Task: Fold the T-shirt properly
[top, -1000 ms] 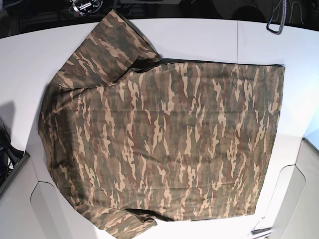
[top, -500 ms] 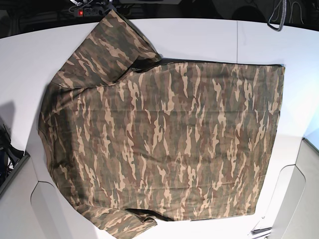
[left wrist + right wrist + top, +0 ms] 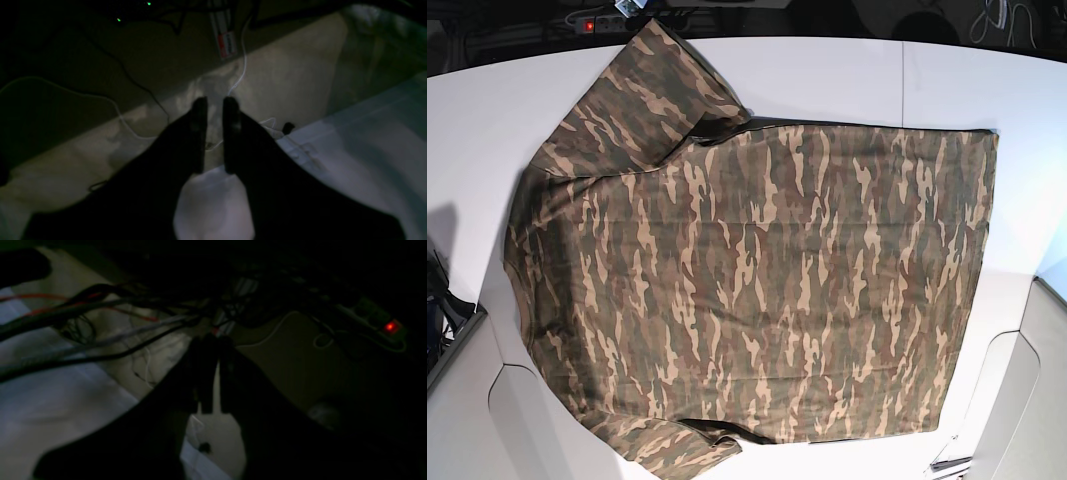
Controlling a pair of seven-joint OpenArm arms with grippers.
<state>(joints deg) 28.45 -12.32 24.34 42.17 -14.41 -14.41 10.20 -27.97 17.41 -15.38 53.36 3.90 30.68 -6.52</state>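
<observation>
- In the base view, the T-shirt (image 3: 747, 280) lies spread flat on my white table (image 3: 827, 75), covering most of it. Its camouflage print mixes olive, brown, tan and dark patches.
- The shoulders sit at the left of that view, one sleeve reaching toward the top edge and the other toward the bottom edge. The straight hem runs down the right side.
- Only a small part of an arm appears in the base view, at the top edge. Only the wrist cameras show my pincers, and neither wrist camera shows the shirt.
- My right wrist view is very dark. My right gripper (image 3: 212, 350) shows as a black outline with its fingers almost together, only a thin slit between them, and nothing held. Beyond it hang tangled cables (image 3: 100, 320), and a power strip (image 3: 383, 326) with a red light sits far right.
- My left wrist view is dim. My left gripper (image 3: 215, 110) has a narrow gap between its two dark fingers and holds nothing. It hangs over the pale table edge (image 3: 350, 150), with white and black cords (image 3: 240, 66) on the floor beyond.
</observation>
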